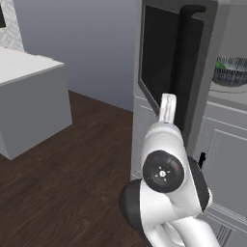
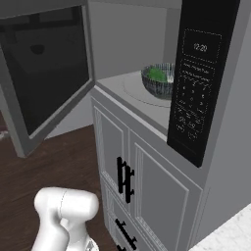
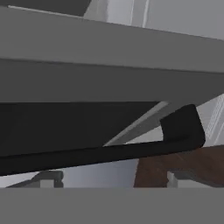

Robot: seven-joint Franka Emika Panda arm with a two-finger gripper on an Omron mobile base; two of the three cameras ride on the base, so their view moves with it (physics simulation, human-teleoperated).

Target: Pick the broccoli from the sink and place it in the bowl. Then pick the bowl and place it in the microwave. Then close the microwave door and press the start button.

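In the left base view the microwave door point(image 1: 169, 62) stands swung open, its black glass and dark handle point(image 1: 185, 53) facing the camera, and the bowl point(image 1: 230, 71) with a bit of green broccoli point(image 1: 220, 64) in it sits inside the microwave point(image 1: 226, 91) behind the white arm point(image 1: 166, 169). In the right base view the bowl point(image 2: 159, 81) rests on the round turntable point(image 2: 139, 93) with the broccoli point(image 2: 158, 74) inside, beside the black control panel point(image 2: 198, 78), and the door point(image 2: 46, 73) hangs open to the left above the cabinet doors point(image 2: 142, 181). In the hand view the dark handle point(image 3: 131, 148) of the door point(image 3: 87, 83) runs across close in front; the jaws themselves show at the bottom edge, spread wide apart.
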